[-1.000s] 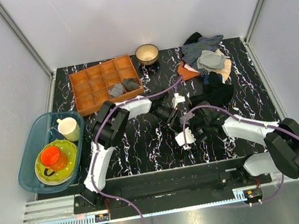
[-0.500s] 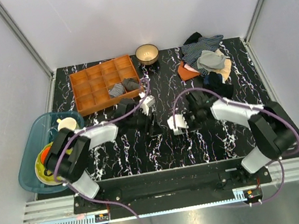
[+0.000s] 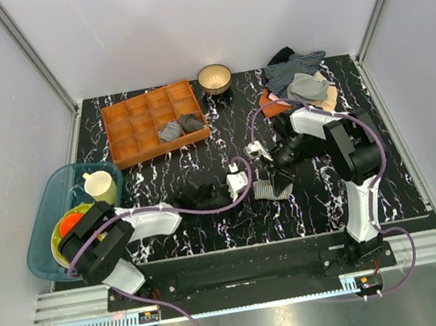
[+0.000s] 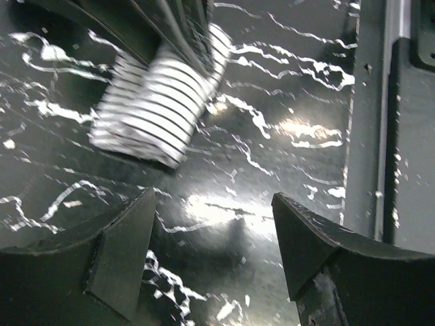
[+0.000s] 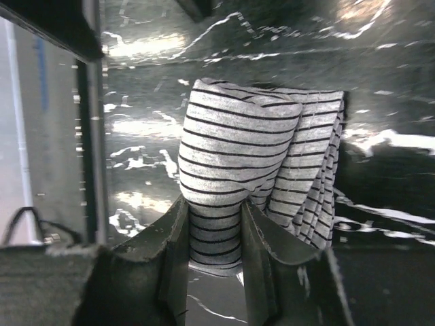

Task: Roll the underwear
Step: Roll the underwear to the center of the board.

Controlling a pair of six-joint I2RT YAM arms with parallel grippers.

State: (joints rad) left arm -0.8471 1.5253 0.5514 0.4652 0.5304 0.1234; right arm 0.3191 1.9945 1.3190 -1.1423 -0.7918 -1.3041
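The underwear (image 3: 271,190) is a bunched roll of white cloth with thin dark stripes, lying on the black marble table near the middle front. My right gripper (image 5: 214,204) is shut on one end of the underwear (image 5: 238,136), the cloth pinched between both fingers. In the top view the right gripper (image 3: 272,171) reaches down to it from behind. My left gripper (image 4: 212,204) is open with nothing between its fingers, just above the table. The underwear (image 4: 160,109) lies ahead of it, apart. From above, the left gripper (image 3: 247,185) sits just left of the roll.
An orange compartment tray (image 3: 153,122) at the back left holds two rolled garments. A small bowl (image 3: 213,76) stands just to the right of it. A pile of clothes (image 3: 301,86) lies at the back right. A teal basin (image 3: 46,234) with a cup and dishes sits at the left edge.
My right gripper has shut on the underwear and drawn back toward the far side. My left gripper has opened, let go and swung down to the left of the roll.
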